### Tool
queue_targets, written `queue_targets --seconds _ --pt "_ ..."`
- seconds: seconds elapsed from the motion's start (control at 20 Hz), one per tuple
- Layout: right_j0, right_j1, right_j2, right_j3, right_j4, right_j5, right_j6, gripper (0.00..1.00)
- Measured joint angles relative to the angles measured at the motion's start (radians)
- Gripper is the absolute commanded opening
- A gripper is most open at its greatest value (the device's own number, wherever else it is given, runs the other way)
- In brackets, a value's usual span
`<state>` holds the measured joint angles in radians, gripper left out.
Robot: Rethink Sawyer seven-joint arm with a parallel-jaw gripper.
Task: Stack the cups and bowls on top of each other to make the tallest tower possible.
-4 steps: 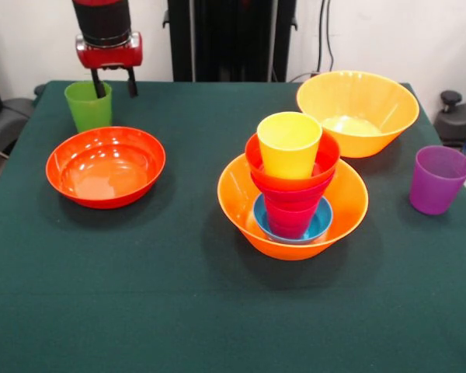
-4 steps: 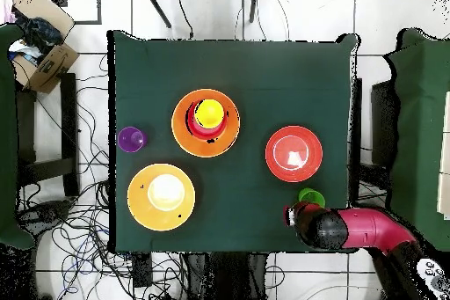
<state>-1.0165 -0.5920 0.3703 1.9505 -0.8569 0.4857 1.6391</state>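
Observation:
The tower stands at centre right. Its base is a large orange bowl (image 1: pixel 237 206) (image 2: pixel 179 129) holding a small blue bowl (image 1: pixel 320 223), a crimson-pink cup (image 1: pixel 289 220) and a small red-orange bowl (image 1: pixel 326 155), with a yellow cup (image 1: pixel 289 144) (image 2: pixel 208 113) on top. A green cup (image 1: pixel 85 109) (image 2: pixel 311 196) stands upright at the far left. My gripper (image 1: pixel 115 85) hangs over it, open. One finger (image 1: pixel 100 85) dips inside the cup's rim and the other sits outside, to the cup's right. A purple cup (image 1: pixel 438 180) (image 2: pixel 131 139) stands alone at the right edge.
A wide shallow red-orange bowl (image 1: pixel 105 167) (image 2: pixel 293 153) lies just in front of the green cup. A second large orange bowl (image 1: pixel 357 113) (image 2: pixel 161 196) sits empty at the back right. The red arm (image 2: pixel 360 229) reaches in over the table's edge.

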Motion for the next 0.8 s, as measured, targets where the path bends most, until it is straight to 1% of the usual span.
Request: queue_targets --seconds 0.2,0.25,0.6,0.8 --pt "0.0 0.014 -0.003 0.0 -0.02 -0.013 0.0 1.0" --pt "0.004 0.02 -0.009 0.0 -0.041 -0.027 0.0 0.0" --pt "0.047 -0.007 -0.052 0.002 -0.074 -0.069 0.0 0.0" --pt "0.048 -0.03 -0.06 0.002 -0.075 -0.099 0.0 0.0"
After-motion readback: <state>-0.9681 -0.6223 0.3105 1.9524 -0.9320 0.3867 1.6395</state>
